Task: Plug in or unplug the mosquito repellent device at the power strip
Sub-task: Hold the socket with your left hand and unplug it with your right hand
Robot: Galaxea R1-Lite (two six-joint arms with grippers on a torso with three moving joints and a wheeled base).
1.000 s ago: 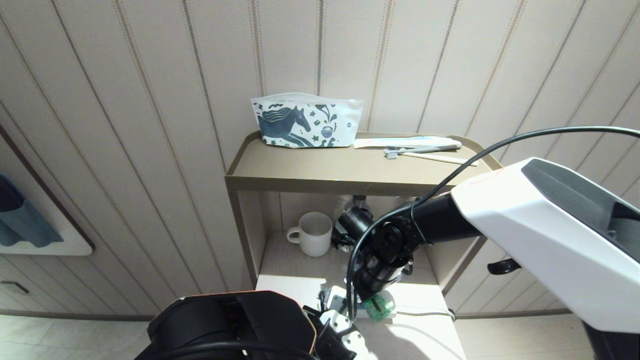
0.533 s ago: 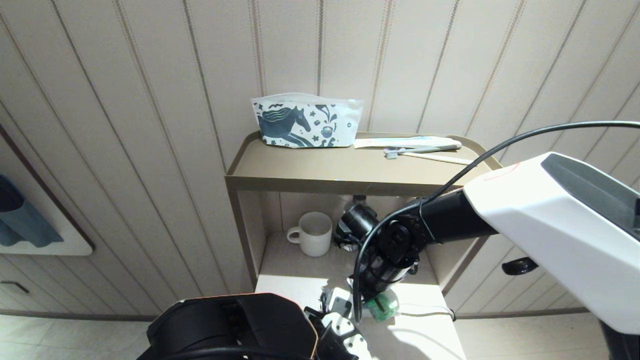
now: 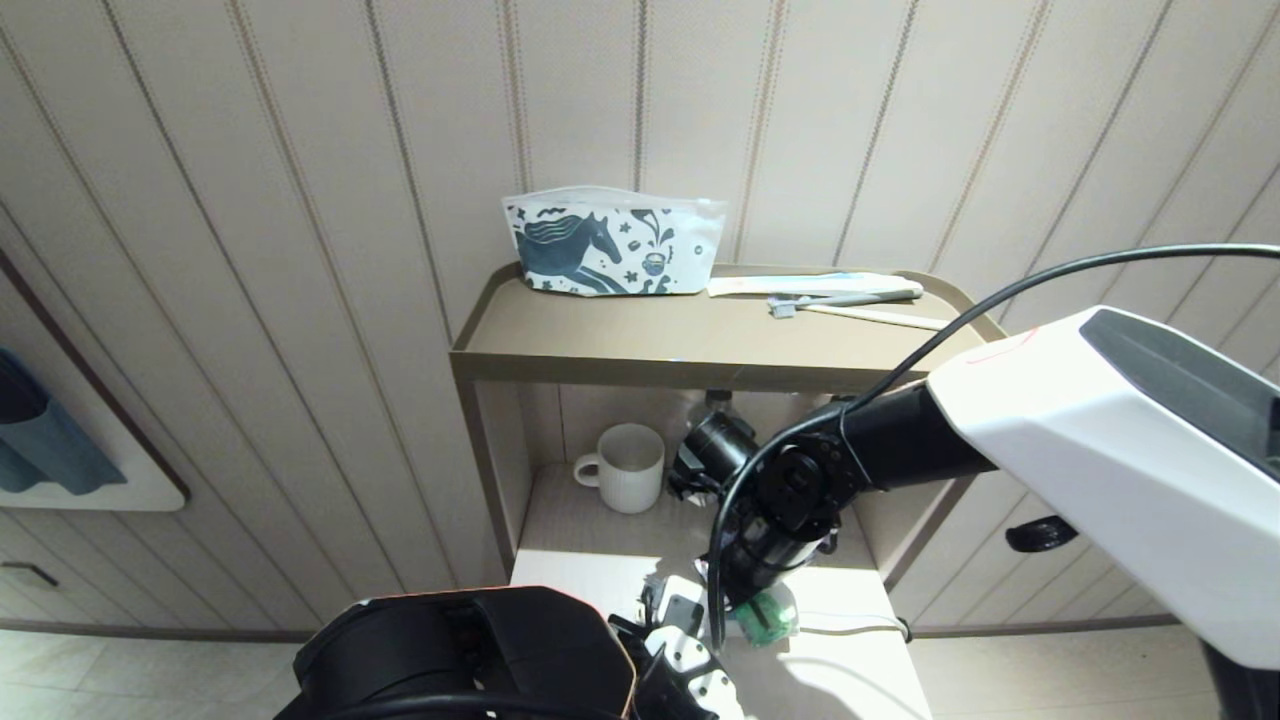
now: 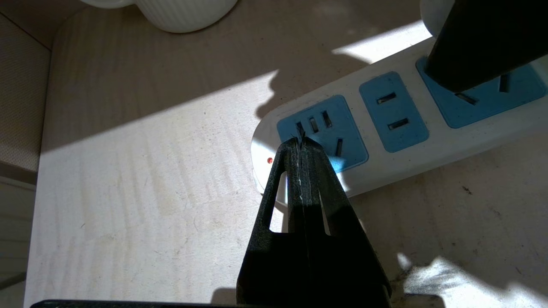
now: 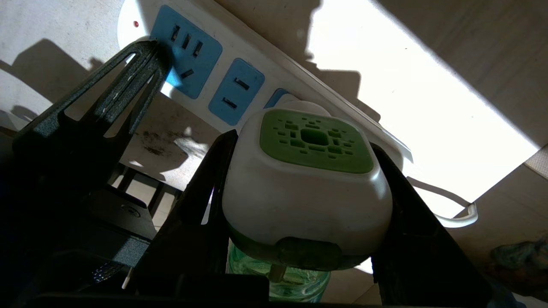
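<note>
The mosquito repellent device [image 5: 306, 188], a white head with a green grille over a translucent green bottle [image 3: 765, 612], sits between the fingers of my right gripper [image 5: 304, 141], which is shut on its sides. It hangs over the third blue socket of the white power strip [image 4: 406, 158], and the green bottle shows under the head. My left gripper [image 4: 302, 139] is shut, with its tips resting on the strip's end socket next to a small red light. In the right wrist view the power strip [image 5: 257, 47] runs behind both grippers.
A white ribbed mug [image 3: 630, 468] stands at the back of the lower shelf. The upper shelf [image 3: 680, 345] overhangs the arm and carries a horse-print pouch [image 3: 612, 243] and a toothbrush [image 3: 840, 298]. The strip's white cord [image 5: 454, 214] trails off its far end.
My right arm has shifted slightly to the right with the device still in its grip. The left gripper has stayed on the strip.
</note>
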